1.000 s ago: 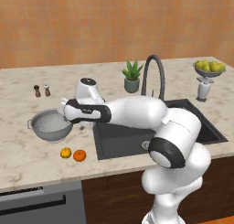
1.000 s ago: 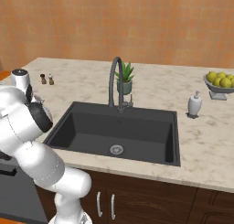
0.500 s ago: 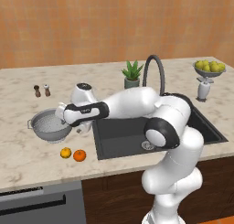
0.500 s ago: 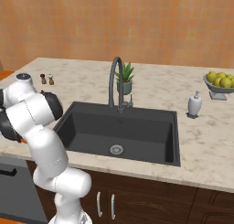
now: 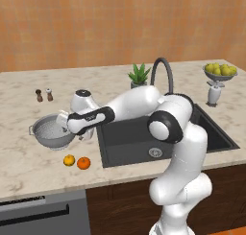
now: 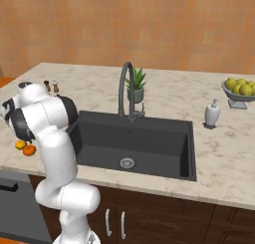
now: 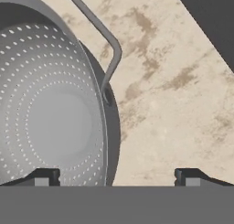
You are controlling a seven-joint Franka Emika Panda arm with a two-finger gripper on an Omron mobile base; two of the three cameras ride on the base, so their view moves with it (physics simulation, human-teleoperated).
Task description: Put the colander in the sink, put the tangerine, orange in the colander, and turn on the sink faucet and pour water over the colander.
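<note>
Colander (image 5: 49,131) upright on marble counter (image 5: 29,167) left of sink (image 5: 144,138), gripper (image 7: 116,176) above its right rim, fingers (image 7: 43,176) spread wide straddling the rim, nothing grasped, orange (image 5: 83,163) and tangerine (image 5: 69,159) side by side, just in front of colander

The arm (image 5: 129,104) hides the colander's (image 5: 50,132) right rim; its left side is cropped in the hand view.

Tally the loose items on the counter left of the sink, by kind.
Grey perforated metal colander: 1
Small round citrus fruits, one yellow-orange and one orange: 2
Small dark and pale shakers: 2
Total: 5
</note>
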